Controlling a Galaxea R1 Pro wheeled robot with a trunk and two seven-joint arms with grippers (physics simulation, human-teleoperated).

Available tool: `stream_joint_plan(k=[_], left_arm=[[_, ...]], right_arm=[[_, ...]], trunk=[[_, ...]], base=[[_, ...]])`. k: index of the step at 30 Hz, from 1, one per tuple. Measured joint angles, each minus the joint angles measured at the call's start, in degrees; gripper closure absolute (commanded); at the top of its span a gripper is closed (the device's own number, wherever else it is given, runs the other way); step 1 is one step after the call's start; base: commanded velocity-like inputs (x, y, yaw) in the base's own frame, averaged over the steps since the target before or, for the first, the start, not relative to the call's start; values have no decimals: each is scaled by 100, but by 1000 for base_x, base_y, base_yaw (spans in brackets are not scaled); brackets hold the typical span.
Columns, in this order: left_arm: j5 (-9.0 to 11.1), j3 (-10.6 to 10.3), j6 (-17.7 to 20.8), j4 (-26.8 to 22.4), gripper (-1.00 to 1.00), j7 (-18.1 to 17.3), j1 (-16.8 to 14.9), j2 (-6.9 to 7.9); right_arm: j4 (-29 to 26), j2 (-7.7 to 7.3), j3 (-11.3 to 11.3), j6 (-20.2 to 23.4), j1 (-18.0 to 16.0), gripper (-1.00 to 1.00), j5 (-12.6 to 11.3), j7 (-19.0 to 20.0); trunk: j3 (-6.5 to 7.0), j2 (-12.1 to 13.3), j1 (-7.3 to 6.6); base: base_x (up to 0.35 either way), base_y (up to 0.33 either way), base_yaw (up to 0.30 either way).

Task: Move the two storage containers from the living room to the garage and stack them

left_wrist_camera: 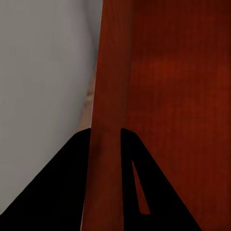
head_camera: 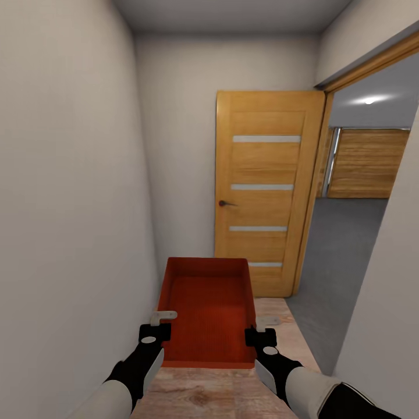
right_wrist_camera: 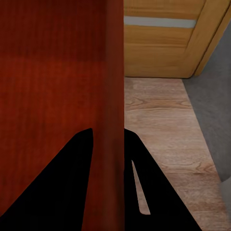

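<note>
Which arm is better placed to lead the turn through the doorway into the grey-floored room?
Probably the right: the doorway opens on that side. The right gripper pinches the container's right wall, the left gripper its left wall, so both must carry together.

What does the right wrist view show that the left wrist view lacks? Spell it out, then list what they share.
Right wrist view alone: the wooden door and a strip of grey floor past the doorway. Left wrist view alone: the pale wall close beside the container. Both: a thin wall of the orange-red storage container gripped between dark fingers, by the right gripper in one and the left gripper in the other.
</note>
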Motion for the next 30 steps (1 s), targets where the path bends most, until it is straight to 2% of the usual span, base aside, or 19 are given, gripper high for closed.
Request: stream_joint_plan(k=[10, 30], left_arm=[[0, -2, -1, -4, 100, 0, 0, 0], [-4, -1, -7, -12, 100, 2, 1, 1]], right_arm=[[0, 0, -2, -4, 0, 100, 1, 0], [0, 4, -1, -16, -1, 100, -4, -3]], trunk=[[0, 0, 1], [0, 1, 3]], base=[[299, 0, 0], [8, 0, 0]])
